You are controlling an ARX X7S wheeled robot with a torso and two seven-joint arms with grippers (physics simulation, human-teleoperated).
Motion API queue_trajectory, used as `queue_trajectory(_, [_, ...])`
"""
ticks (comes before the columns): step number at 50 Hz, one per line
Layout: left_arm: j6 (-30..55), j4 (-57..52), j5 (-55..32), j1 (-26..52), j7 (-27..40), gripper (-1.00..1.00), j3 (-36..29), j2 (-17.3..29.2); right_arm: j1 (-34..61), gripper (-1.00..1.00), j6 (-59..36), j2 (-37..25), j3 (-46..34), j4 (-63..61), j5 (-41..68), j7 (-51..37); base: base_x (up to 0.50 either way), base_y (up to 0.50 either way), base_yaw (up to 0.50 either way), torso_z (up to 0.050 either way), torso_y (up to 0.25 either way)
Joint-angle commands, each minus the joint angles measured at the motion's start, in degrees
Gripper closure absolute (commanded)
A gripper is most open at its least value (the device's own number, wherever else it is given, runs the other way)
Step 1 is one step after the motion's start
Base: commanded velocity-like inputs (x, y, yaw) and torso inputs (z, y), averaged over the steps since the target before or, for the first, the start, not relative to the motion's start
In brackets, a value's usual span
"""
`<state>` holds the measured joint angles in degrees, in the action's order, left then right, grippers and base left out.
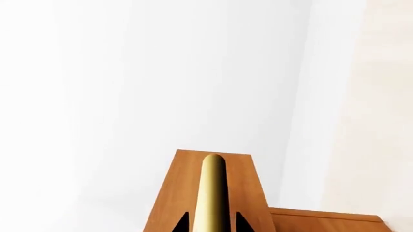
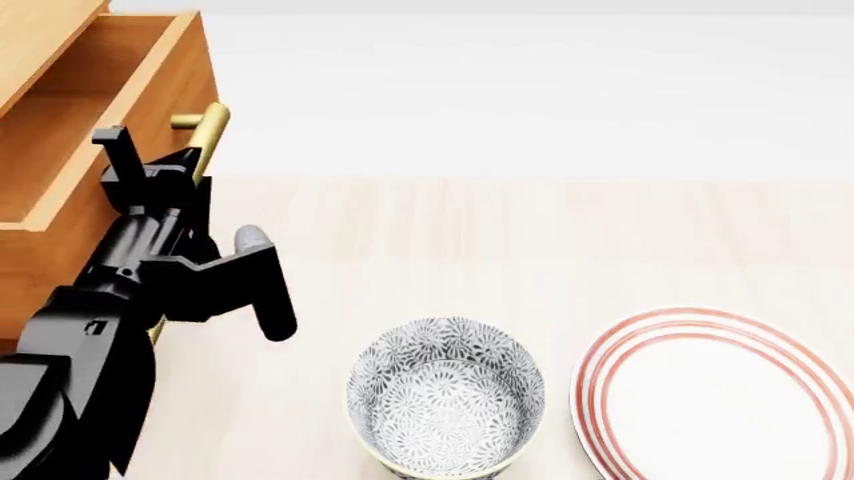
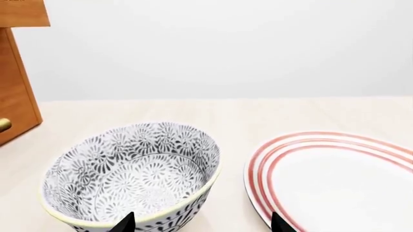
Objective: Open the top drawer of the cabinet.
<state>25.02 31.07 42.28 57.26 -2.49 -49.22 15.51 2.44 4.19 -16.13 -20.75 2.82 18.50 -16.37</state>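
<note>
Drawer work at the bench's (image 2: 561,240) left: the top drawer (image 2: 80,140) stands pulled out of the cabinet (image 2: 34,270), its brass handle (image 1: 213,193) running between the left claw's (image 1: 213,223) fingers. Whether they pinch it, I cannot tell. The right claw (image 3: 201,223), spread wide and empty, hangs in front of a patterned bowl (image 2: 447,395) and striped plate (image 2: 721,400).

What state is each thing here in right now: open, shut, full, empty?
top drawer: pulled open, inside looks empty
brass handle: between the left gripper's fingers
patterned bowl: upright, empty
striped plate: flat, empty
right gripper: open, holding nothing
</note>
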Motion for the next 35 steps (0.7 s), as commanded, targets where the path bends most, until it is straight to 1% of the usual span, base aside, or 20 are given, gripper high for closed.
queue_trajectory(1, [-1.6,-4.6,-3.6,2.6,-2.6,1.0,-4.1,-6.1,0.2,-1.0,-0.4,0.7,1.3,-0.5,-0.1,1.2,0.0,0.0,-0.01,0.0,0.0])
queue_trajectory(12, [-0.4,-7.7,-3.0,2.4,-4.0,1.0,-5.4,-7.9,-0.1,-1.0,-0.2,0.4,1.1,-0.7,0.2,1.2,0.0,0.0,0.0,0.0,0.0])
queue_trajectory(23, [0.3,-8.4,-3.2,2.0,-4.1,1.0,-5.5,-7.7,-0.3,-1.0,-0.2,0.2,0.9,-0.7,0.3,1.1,0.0,0.0,0.0,0.0,0.004])
queue_trajectory(24, [0.6,-7.8,-3.7,2.0,-3.6,-1.0,-4.8,-8.0,-0.3,-1.0,-0.4,0.2,0.8,-0.9,0.3,1.0,0.0,0.0,0.0,0.0,0.01])
queue_trajectory(29, [0.8,-8.0,-3.9,2.1,-3.3,-1.0,-4.4,-7.5,-0.2,-1.0,-0.3,0.3,0.6,-0.3,0.3,1.1,0.0,0.0,0.0,0.0,0.0])
queue_trajectory(33, [2.2,-12.3,-4.6,0.8,-3.4,-1.0,-2.9,-7.4,-0.2,-1.0,-0.3,0.2,0.5,-0.4,0.3,1.0,0.0,0.0,0.0,0.0,0.0])
queue_trajectory(35, [3.0,-14.7,-6.3,-0.2,-4.5,-1.0,-1.6,-7.7,-0.1,-1.0,-0.4,0.2,0.4,-0.3,0.4,1.0,0.0,0.0,0.0,0.0,0.0])
